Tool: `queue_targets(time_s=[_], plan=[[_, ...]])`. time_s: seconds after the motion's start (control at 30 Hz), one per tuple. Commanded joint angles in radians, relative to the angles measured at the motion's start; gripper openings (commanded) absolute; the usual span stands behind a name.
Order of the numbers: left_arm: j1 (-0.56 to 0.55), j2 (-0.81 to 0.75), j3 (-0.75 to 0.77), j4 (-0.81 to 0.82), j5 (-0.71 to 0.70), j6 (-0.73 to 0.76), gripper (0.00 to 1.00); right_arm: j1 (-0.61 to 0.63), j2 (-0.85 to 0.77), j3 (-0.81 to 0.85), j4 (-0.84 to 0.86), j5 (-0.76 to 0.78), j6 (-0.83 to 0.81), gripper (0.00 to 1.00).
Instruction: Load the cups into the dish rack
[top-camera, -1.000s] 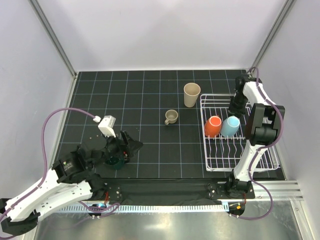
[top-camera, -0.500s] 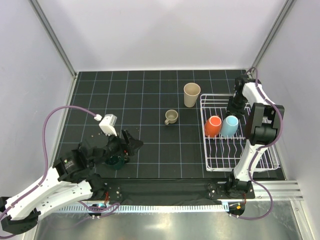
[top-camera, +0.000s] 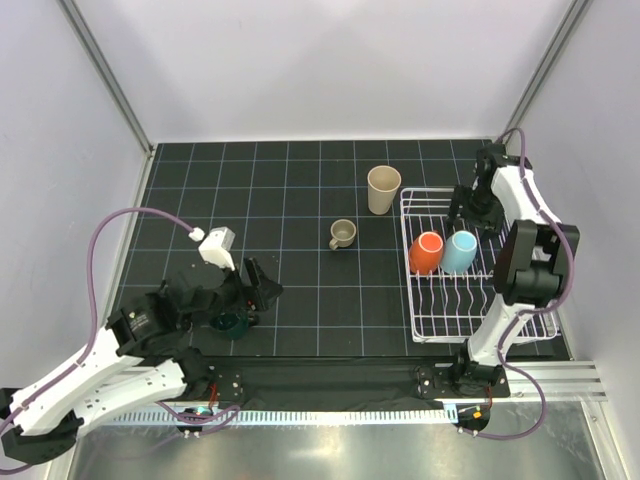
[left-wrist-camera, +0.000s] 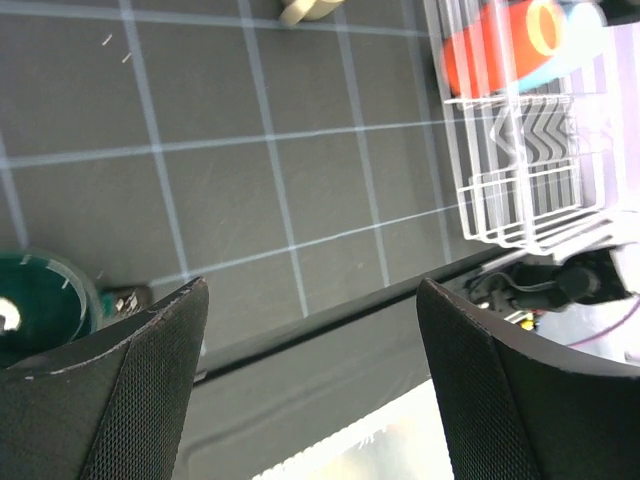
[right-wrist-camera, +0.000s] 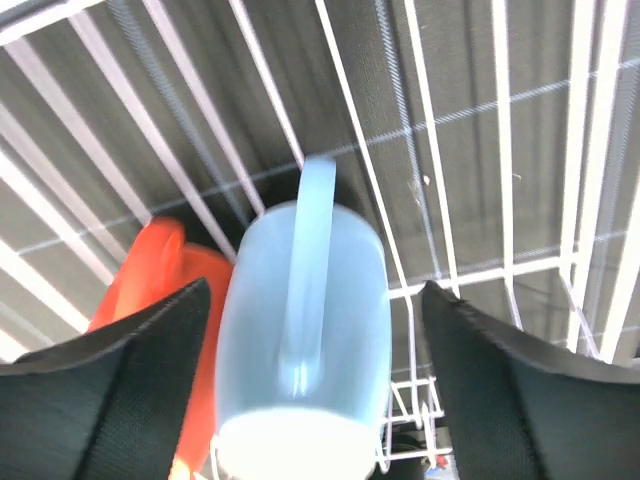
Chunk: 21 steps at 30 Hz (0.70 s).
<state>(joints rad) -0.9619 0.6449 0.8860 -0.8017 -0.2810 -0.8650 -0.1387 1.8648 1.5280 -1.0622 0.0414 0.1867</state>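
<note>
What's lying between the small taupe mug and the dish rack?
Nothing. In the top view, only bare black gridded mat separates the small taupe mug from the dish rack.

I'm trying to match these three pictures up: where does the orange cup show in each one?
Top external: the orange cup lies in the dish rack, right of centre.
Left wrist: the orange cup is at the top right, behind rack wires.
Right wrist: the orange cup is at the lower left.
Shared landmark: the light blue mug right beside it in every view.
</note>
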Motion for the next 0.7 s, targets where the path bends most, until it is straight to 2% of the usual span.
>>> queue_targets(time_s=[0.0,0.17,0.2,0.3,0.4,0.5,0.53,0.67], plan=[[-0.005,0.045,0.054,-0.109,-0.046,-0.054,0.82,0.025,-0.166,0.017,-0.018,0.038,0.000,0.88],[-0.005,0.104,0.060,-0.180,-0.058,-0.133,0.82,0.138,-0.301,0.017,-0.021,0.030,0.011,0.89],[-0.005,0.111,0.062,-0.201,-0.066,-0.149,0.81,0.233,-0.337,0.015,-0.025,0.047,0.016,0.89],[-0.005,0.153,0.068,-0.231,-0.098,-0.201,0.80,0.374,-0.398,-0.006,-0.036,0.093,0.048,0.90],[-0.005,0.191,0.090,-0.292,-0.161,-0.259,0.80,0.604,-0.464,-0.045,-0.016,0.117,0.083,0.90],[-0.005,0.234,0.106,-0.365,-0.211,-0.328,0.79,0.735,-0.504,-0.065,0.014,0.129,0.089,0.90],[-0.005,0.248,0.111,-0.395,-0.228,-0.356,0.79,0.825,-0.536,-0.078,0.049,0.144,0.076,0.90],[-0.001,0.311,0.131,-0.516,-0.268,-0.466,0.78,1.003,-0.642,-0.163,0.178,0.216,0.054,0.92]])
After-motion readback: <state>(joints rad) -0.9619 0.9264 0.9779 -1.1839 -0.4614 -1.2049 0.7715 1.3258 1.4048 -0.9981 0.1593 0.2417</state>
